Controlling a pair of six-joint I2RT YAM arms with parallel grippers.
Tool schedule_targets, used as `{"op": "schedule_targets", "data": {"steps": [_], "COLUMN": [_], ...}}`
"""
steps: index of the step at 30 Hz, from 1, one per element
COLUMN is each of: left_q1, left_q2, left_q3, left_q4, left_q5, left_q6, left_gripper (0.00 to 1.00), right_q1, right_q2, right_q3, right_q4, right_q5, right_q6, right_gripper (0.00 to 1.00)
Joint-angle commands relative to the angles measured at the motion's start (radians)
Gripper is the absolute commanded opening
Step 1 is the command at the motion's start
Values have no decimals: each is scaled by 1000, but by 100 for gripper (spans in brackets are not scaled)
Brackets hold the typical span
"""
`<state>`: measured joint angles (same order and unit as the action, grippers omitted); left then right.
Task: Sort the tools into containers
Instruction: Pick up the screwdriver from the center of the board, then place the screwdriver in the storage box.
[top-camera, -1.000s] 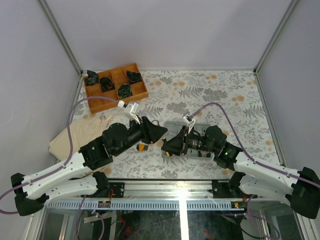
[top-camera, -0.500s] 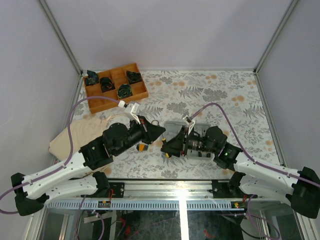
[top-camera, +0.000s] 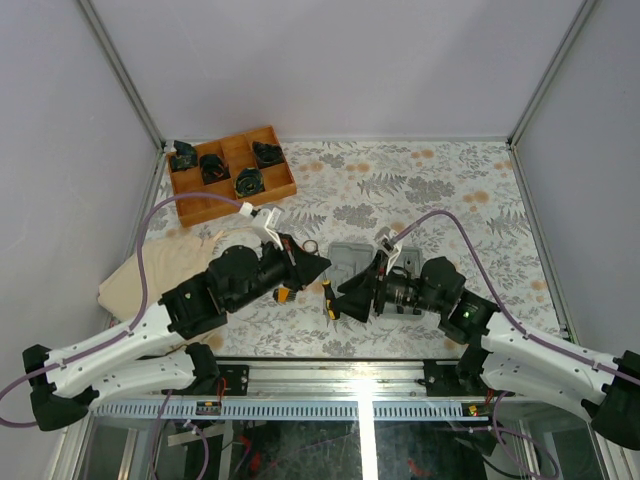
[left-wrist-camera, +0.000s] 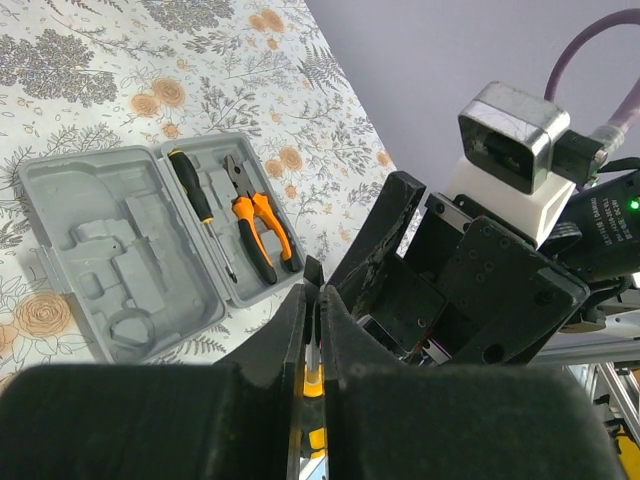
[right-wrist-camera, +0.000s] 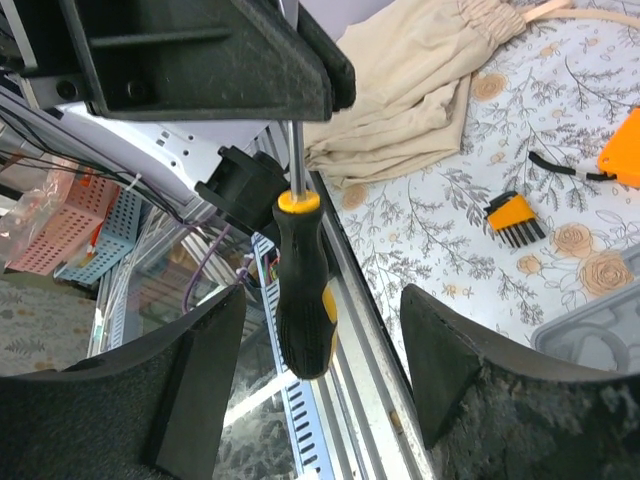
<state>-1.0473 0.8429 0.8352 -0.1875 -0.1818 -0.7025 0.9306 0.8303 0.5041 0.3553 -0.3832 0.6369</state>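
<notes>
Top view: the left gripper (top-camera: 318, 266) has its jaws clamped on the thin shaft of a black-and-yellow screwdriver (top-camera: 329, 298). The handle points toward the near edge, right in front of the right gripper (top-camera: 345, 300). The grey case (top-camera: 352, 258) lies open on the bench just to the right of the left jaws, slightly farther back.

Left wrist: jaws pinched tight, with a sliver of yellow showing between them. Beyond them, the case's right half already holds another screwdriver (left-wrist-camera: 195, 195) and the orange pliers (left-wrist-camera: 262, 225). Its left half looks free.

Right wrist: the right jaws are spread wide on either side of the handle, not touching it, so it's only the left arm holding it. I reckon the right gripper takes it by the handle and the left lets go, and the long axis needs lining up with a slot.
</notes>
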Motion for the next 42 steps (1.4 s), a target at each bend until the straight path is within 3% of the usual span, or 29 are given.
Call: {"op": "schedule_targets", "data": {"steps": [1,8,13,21,27,29,32,36,42], "left_q1": [-2,-3,-2,-3,-3,-3,-3,-3,28], "left_q2": [12,44,53,29,11,-2,-15,-13,9], "left_q3": [57,67,66,51,47,42,36,33,35], "left_q4": [5,17,19,9,-25,-43,-74,-128,-192], "left_q5": [-6,-4,3,-11,-34,-42,-61,-94,-119], "left_q6": [6,11,9,1,-2,-2,4,6,17], "left_gripper": [0,0,0,1,45,54,59,60,62], "right_q1": [7,7,7,7,8,7,8,7,6], "right_q2": [-39,-17,-6,-8,-25,-33,-48,-64,-1], "right_q3": [-26,-32,-29,-33,6,30,37,31,109], "right_q4": [6,27,43,35,-92,-165,-249,-346,-648], "right_q5": [-3,-44,-41,-36,58,110,242,405,619], "right_q6": [-24,-23,-20,-12,2,-9,-17,-44,1], "right_gripper": [70,68,58,26,5,0,0,0,0]}}
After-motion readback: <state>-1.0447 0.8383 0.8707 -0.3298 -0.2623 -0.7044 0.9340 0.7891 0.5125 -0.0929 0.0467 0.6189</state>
